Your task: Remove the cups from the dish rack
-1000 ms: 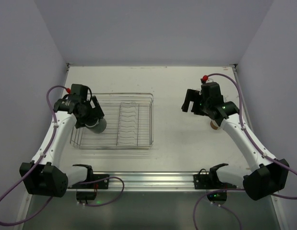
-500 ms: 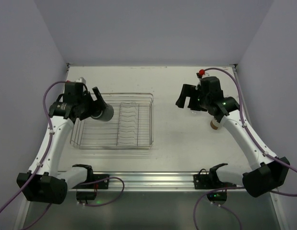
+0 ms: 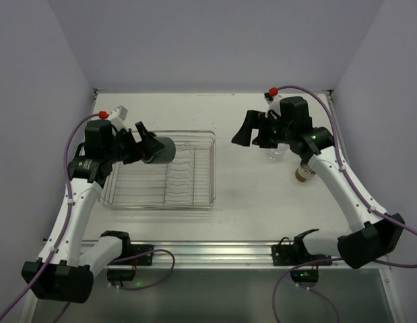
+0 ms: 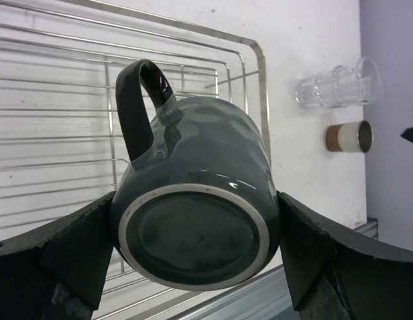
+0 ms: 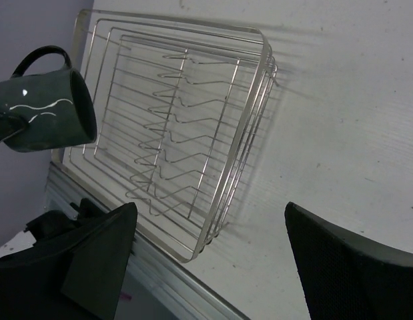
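My left gripper [image 4: 193, 248] is clamped on the dark grey-green mug [image 4: 199, 167], one finger against each side. Its base faces my wrist and its handle points up. The mug hangs on its side in the air over the far left part of the dish rack [image 3: 188, 202]. My right gripper [image 3: 252, 133] hovers right of the rack, jaws spread wide with nothing between them. On the table [image 3: 248, 195] at the right sit the clear tumblers [image 3: 277, 153], with the cream cup [image 3: 302, 175] close by on their near side.

Bright even light, soft shadows, glare on mug [image 4: 199, 180].
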Robot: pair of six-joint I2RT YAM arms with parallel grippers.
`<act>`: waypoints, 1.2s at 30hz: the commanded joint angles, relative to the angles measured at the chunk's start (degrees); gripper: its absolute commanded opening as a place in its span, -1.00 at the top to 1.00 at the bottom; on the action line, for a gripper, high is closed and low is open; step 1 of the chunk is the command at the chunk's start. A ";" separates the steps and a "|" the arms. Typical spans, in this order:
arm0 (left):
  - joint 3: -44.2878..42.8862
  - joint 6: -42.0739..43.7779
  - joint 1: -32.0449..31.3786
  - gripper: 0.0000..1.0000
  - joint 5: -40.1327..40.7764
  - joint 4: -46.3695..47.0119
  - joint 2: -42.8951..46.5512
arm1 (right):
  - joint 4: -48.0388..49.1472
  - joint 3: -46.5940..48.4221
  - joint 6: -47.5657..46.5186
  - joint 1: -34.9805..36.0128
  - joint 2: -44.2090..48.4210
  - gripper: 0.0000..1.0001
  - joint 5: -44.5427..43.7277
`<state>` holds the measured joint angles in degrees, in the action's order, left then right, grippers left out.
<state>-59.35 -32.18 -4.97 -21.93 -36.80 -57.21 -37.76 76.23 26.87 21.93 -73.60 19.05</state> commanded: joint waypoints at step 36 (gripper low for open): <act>12.68 -21.41 0.31 1.00 -27.37 40.66 1.93 | 53.75 -6.44 26.48 9.61 -11.91 -0.47 38.70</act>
<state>-46.92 -47.81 -4.95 -45.95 -4.16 -56.14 10.39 68.95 52.75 30.55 -84.95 56.55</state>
